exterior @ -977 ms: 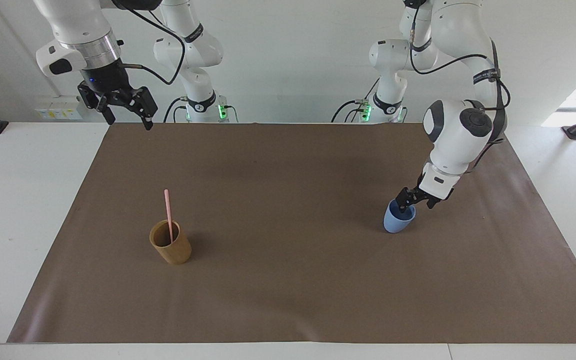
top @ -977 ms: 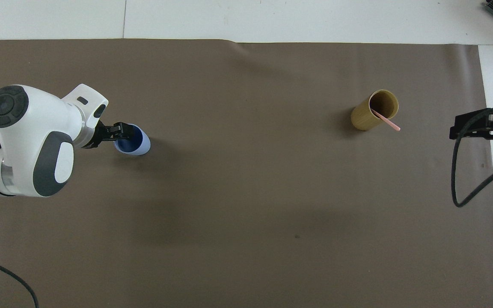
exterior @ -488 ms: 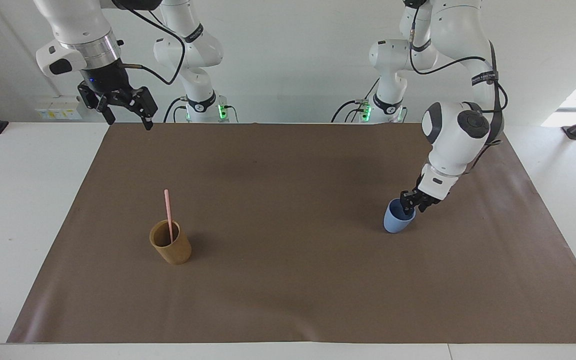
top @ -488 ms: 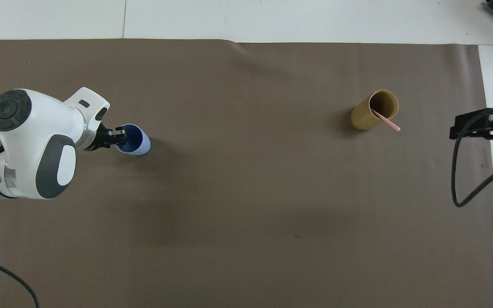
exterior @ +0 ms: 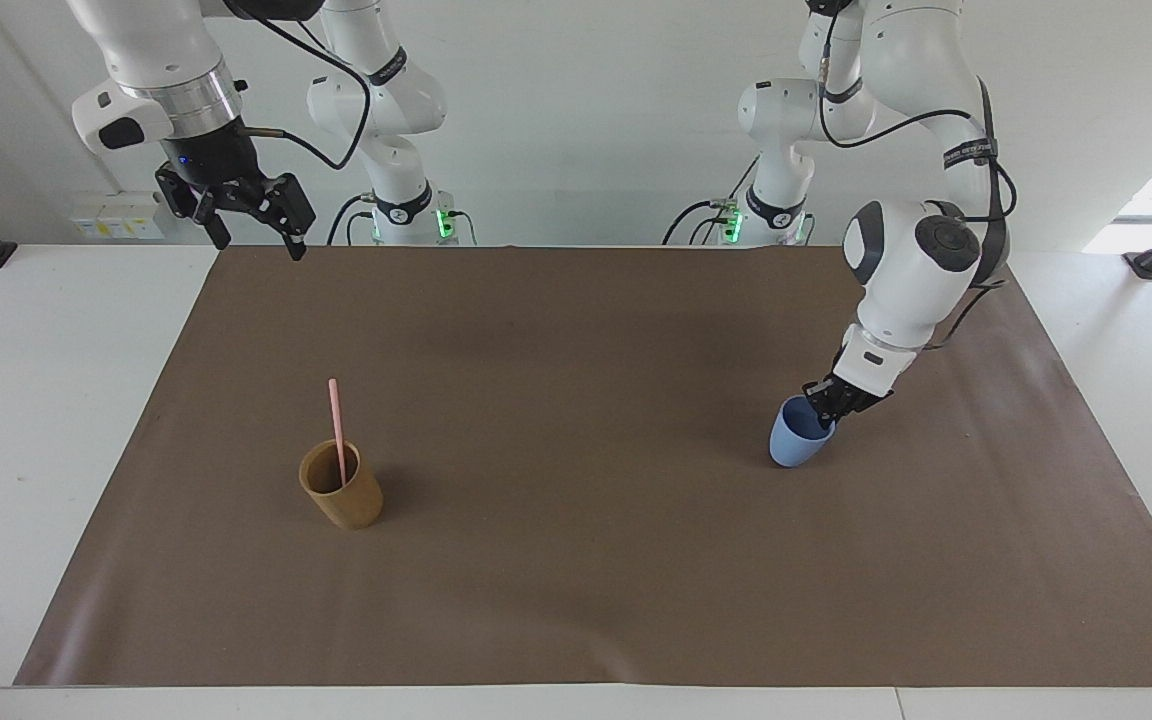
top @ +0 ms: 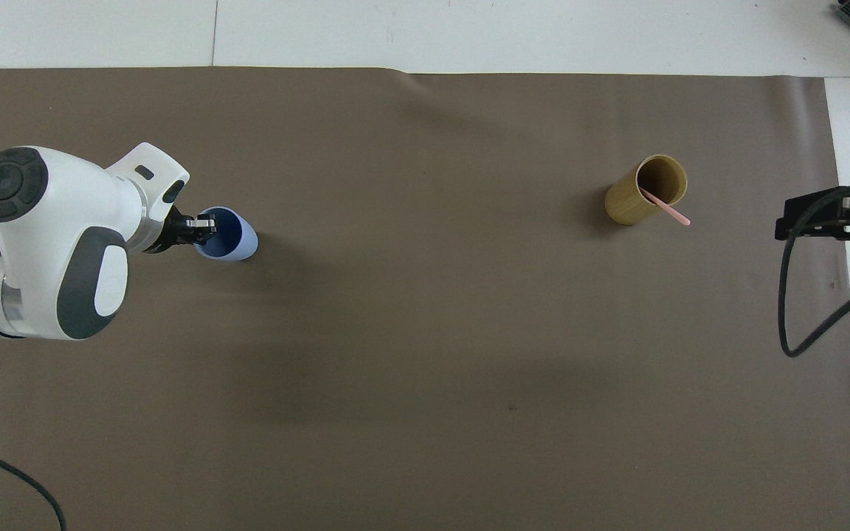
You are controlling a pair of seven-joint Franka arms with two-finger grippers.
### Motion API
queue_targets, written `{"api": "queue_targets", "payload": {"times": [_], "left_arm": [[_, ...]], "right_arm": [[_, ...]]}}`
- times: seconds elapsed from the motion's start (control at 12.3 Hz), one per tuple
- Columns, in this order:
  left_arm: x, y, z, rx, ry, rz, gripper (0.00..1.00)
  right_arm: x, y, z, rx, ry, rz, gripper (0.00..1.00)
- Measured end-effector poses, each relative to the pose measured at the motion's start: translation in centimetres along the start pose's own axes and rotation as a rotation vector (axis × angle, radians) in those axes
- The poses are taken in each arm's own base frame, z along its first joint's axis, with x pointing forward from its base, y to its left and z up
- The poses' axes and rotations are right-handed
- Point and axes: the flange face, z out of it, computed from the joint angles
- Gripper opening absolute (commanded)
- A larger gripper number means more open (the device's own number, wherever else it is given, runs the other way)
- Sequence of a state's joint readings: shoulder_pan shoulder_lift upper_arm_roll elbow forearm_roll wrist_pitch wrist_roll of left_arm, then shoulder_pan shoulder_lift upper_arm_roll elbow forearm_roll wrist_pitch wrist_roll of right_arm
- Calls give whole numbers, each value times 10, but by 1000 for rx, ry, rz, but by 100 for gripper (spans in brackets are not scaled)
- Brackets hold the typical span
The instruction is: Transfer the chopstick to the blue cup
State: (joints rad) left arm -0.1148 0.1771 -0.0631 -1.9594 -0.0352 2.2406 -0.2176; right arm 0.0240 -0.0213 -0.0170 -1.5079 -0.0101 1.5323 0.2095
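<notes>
The blue cup (exterior: 794, 445) stands tilted on the brown mat toward the left arm's end of the table; it also shows in the overhead view (top: 239, 237). My left gripper (exterior: 824, 405) (top: 204, 227) is shut on the cup's rim, on the side nearer the left arm's end of the table. The pale pink chopstick (exterior: 336, 425) (top: 667, 209) stands leaning in a tan-brown cup (exterior: 346, 498) (top: 631, 203) toward the right arm's end. My right gripper (exterior: 254, 240) (top: 786, 220) is open and empty, raised over the mat's edge at its own end, where it waits.
A brown mat (exterior: 576, 580) covers most of the white table (exterior: 26, 420). The two cups stand far apart on it. Cables hang from both arms.
My left gripper's fingers have closed on the blue cup's rim. The cup has tipped and shifted slightly away from the robots. The right arm has not moved.
</notes>
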Motion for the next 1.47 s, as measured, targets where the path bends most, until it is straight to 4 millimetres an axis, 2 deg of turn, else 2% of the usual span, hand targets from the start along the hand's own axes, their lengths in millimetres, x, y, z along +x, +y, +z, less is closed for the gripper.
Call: {"api": "queue_targets", "payload": {"times": [0.08,0.24,0.33,0.41,0.49,0.65,0.81,1.06,1.22,1.47], "left_arm": [[6,5,-15,9,14,19,0],[14,26,-61,14,1,51,0],[13,46,-83,12,-6,61,0],[6,74,-95,9,-8,52,0],[-4,102,-98,6,-11,40,0],[-30,159,-88,4,-31,20,0],[-55,221,-56,15,-63,-26,0],[-68,281,-20,9,-71,-45,0],[-73,305,-9,-9,-50,-52,0],[-89,327,11,31,-32,-5,0]], "right_arm": [[0,0,0,0,0,0,100],[0,0,0,0,0,-1,100],[0,0,0,0,0,-1,100],[0,0,0,0,0,-1,100],[0,0,0,0,0,-1,100],[0,-1,0,0,1,-2,100],[0,-2,0,1,5,-3,100],[1,-2,1,1,5,-3,100],[1,-2,4,0,1,-3,100],[8,-4,9,3,16,-3,100]]}}
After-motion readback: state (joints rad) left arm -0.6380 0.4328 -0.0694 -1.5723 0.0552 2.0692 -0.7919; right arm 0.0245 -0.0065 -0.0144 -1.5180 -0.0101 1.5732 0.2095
